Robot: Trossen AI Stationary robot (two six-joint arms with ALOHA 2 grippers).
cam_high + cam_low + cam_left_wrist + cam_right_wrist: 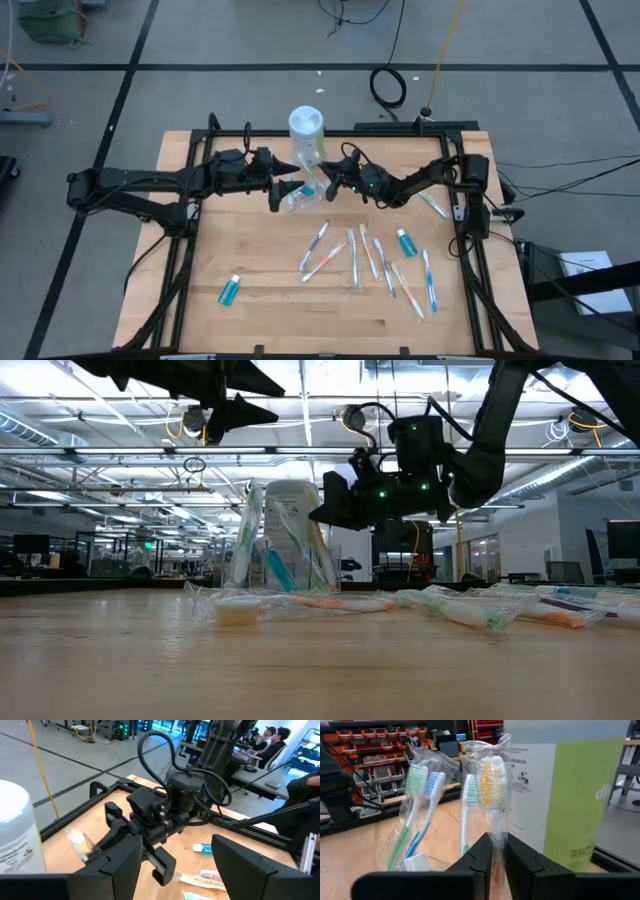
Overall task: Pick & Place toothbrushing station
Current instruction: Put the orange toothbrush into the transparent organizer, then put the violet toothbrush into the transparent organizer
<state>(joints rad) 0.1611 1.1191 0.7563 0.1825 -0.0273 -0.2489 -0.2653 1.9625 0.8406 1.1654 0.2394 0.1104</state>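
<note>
Reaching in from opposite sides, the right gripper (326, 185) pinches a wrapped toothbrush (492, 795) in the toothbrushing station (303, 195); the left gripper (287, 188) hovers just beside, fingers apart

The holder (299, 193) stands upright on the table, a small clear plastic cup, just in front of the white canister (306, 133) and shorter than it. It's loaded with wrapped toothbrushes (422, 807) standing on end, heads up: green, blue, white and yellow bristles show through the film. In the low view the brushes (275, 550) lean a little against the canister behind.
</note>
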